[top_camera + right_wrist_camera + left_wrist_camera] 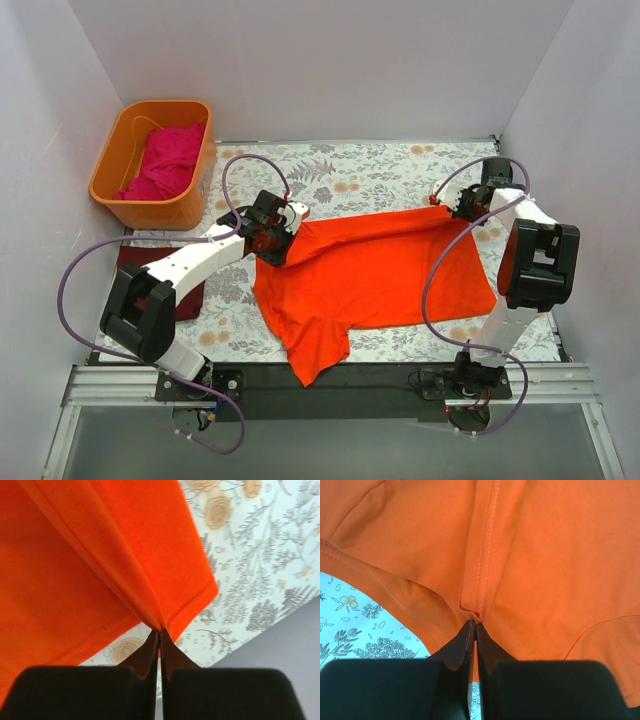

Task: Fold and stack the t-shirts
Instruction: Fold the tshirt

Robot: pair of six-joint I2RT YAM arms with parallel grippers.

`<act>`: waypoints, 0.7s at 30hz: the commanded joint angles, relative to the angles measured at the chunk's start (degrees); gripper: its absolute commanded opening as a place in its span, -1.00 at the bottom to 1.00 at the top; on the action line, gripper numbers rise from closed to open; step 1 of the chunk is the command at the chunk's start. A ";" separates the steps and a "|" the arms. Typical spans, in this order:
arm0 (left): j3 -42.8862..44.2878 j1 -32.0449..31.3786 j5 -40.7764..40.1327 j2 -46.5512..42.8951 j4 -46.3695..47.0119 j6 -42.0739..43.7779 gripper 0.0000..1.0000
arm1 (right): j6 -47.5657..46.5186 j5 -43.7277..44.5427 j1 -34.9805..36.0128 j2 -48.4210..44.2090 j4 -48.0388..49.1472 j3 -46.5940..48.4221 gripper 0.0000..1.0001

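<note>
- Cloth of the orange shirt (370, 275) is judged soft, light and limp. No shape will be kept once it is lifted, and slack will sag between two holds.
- Little slip is expected from the knit, yet a thin pinch could be dragged out if the cloth is pulled hard across the worktop (380, 172).
- Hems, seams and corners are judged the best places to be taken, since doubled, stitched cloth gives more to bite on.
- The left pincer (272, 238) is closed on the orange shirt at its far left edge. In the left wrist view a stitched seam is seen running straight into the shut tips.
- The right pincer (442, 203) is closed on the far right corner, where a hemmed edge is gathered into pleats at the tips.
- Between the two holds the far edge is stretched. The rest is spread on the worktop toward the arm bases, with one part trailing nearest them.
- The pink shirt (165, 160) is bunched inside the tub (118, 195) at the far left, well apart from both pincers.
- The maroon shirt (133, 260) is laid at the left edge, partly hidden under the left arm.
</note>
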 commanded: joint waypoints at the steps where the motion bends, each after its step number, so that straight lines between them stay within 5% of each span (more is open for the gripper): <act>1: -0.68 0.28 1.19 -0.52 1.51 0.68 -1.00 | -7.14 -0.59 -0.27 -2.38 -3.75 -2.48 -0.97; 4: -0.59 0.28 5.39 -0.78 1.42 2.61 -1.00 | -5.91 0.90 -0.01 -1.15 -3.84 -2.22 -0.93; 7: 0.11 0.19 12.35 -1.65 -1.64 7.09 -0.73 | -6.43 2.39 -0.01 -1.68 -4.36 -2.75 -0.36; 12: 2.74 0.63 15.53 -5.35 -2.80 9.21 -0.40 | -3.81 -1.72 -0.01 -4.31 -9.19 1.11 0.10; 17: 10.12 1.16 16.23 2.20 -2.62 4.39 -0.33 | 7.42 -5.51 -0.01 0.67 -18.49 14.35 0.11; 21: 15.22 1.07 20.01 10.63 -0.34 -0.36 -0.31 | 16.30 -5.43 0.52 8.05 -23.42 22.73 -0.28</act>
